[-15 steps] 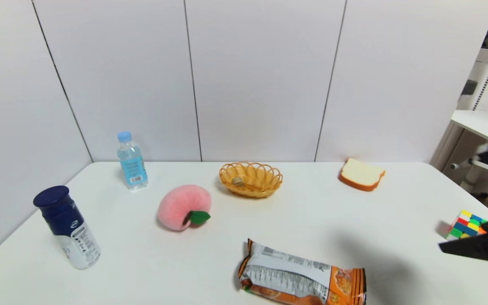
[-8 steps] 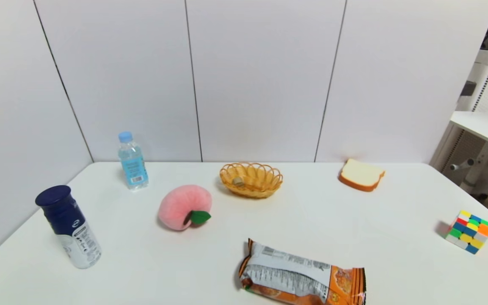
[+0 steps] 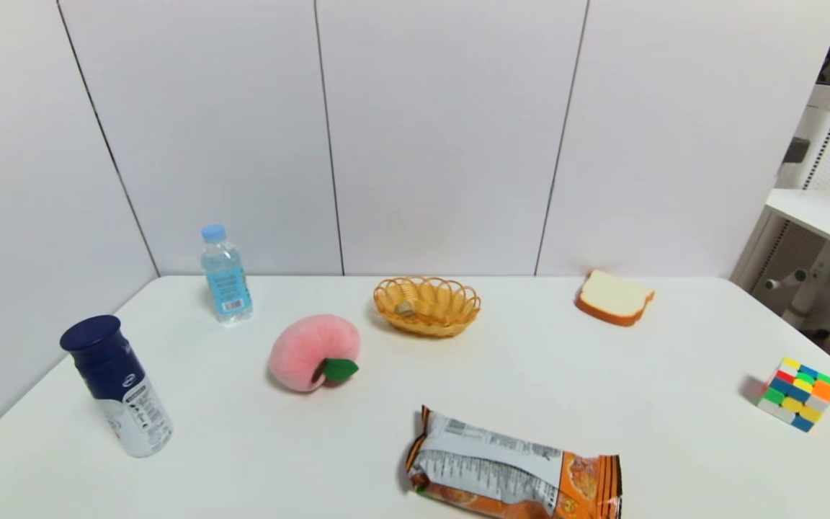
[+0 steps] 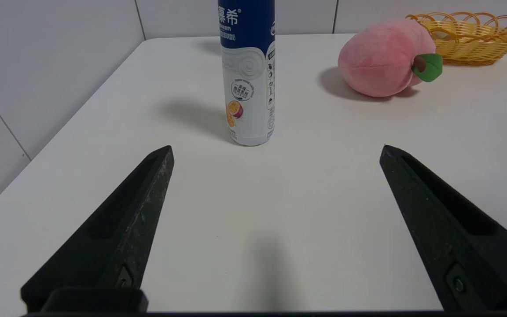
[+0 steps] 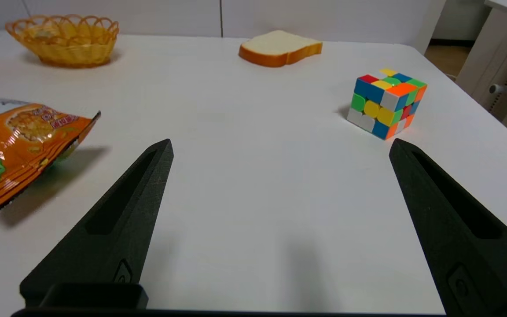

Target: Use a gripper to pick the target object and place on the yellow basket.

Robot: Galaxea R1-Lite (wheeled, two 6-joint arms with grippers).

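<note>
Walnut point(image 3: 405, 308), lying inside the yellow basket point(image 3: 458, 321) near the desk's far edge, looks light, hard and ridged, best pinched across its middle; both claws gape wide, empty.

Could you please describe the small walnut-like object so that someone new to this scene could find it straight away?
Start at the white table and find the yellow basket near its far edge, between the pink plush peach and the bread slice. The target object lies inside it, toward the peach's side. It is a tiny tan-brown ridged lump, the smallest thing here and the only one in the basket.
</note>
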